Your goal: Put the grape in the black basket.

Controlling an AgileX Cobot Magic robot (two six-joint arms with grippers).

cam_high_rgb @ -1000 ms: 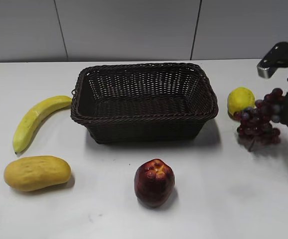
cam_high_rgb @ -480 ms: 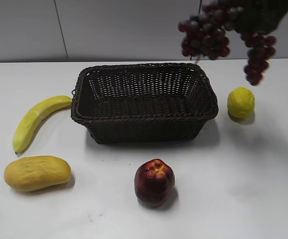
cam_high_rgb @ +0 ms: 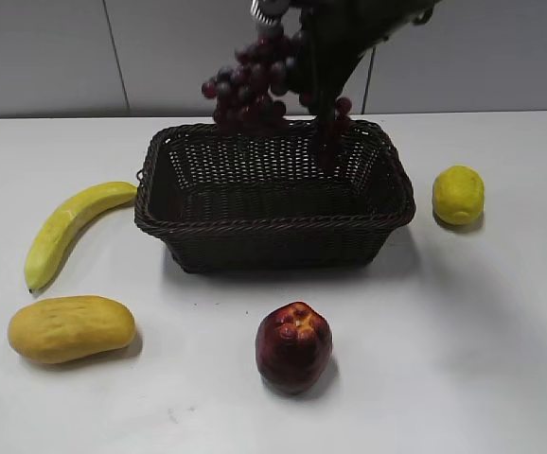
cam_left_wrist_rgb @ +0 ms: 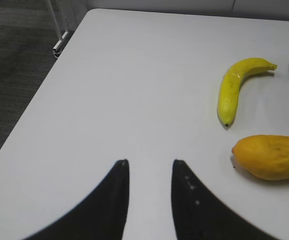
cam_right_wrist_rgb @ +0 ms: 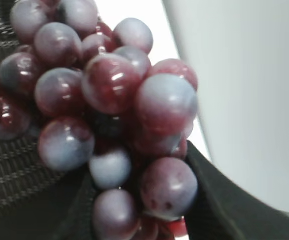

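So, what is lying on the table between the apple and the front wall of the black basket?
Nothing: in the exterior view only bare white table separates the apple from the black basket.

- The grape [cam_right_wrist_rgb: 109, 115] fills most of the right wrist view: a close, slightly blurred cluster of round red-purple berries with a pale bloom and small highlights.
- Black basket [cam_right_wrist_rgb: 14, 175]: dark woven wicker lies behind and below the grape, to its left, and shows again at the upper left corner.
- Right gripper: a dark, smooth finger [cam_right_wrist_rgb: 224, 200] rises from the lower right, touching the lowest berries of the grape; the second finger is hidden.
- Beyond the grape, a narrow white strip of tabletop [cam_right_wrist_rgb: 134, 20] runs above it.
- A plain grey wall [cam_right_wrist_rgb: 244, 90] occupies the area right of the grape.
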